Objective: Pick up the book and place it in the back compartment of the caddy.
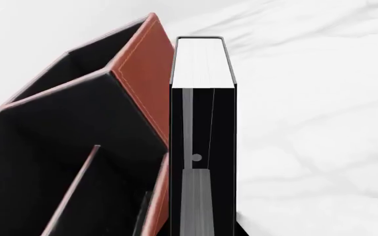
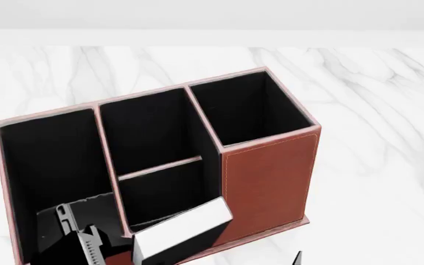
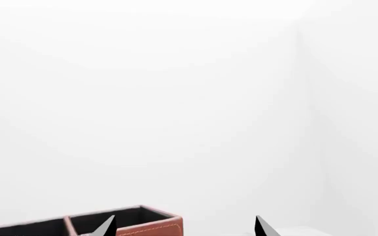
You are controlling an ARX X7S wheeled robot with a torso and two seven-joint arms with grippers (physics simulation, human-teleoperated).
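Here, in the left wrist view, the left gripper [image 1: 203,206] pinches the unlabelled book [image 1: 202,64] just beside the caddy [image 1: 146,73]. Overhead, it tilts over the near middle cell [image 2: 164,190]. The right gripper's [image 3: 183,228] spread tips are cut off.

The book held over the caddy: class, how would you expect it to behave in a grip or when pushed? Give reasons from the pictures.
The book probably stays stiff: its black cover and white page block keep flat edges while held tilted. Its plain matte cover may resist slipping. Flat-sided, it should slide, not roll, beside the caddy.
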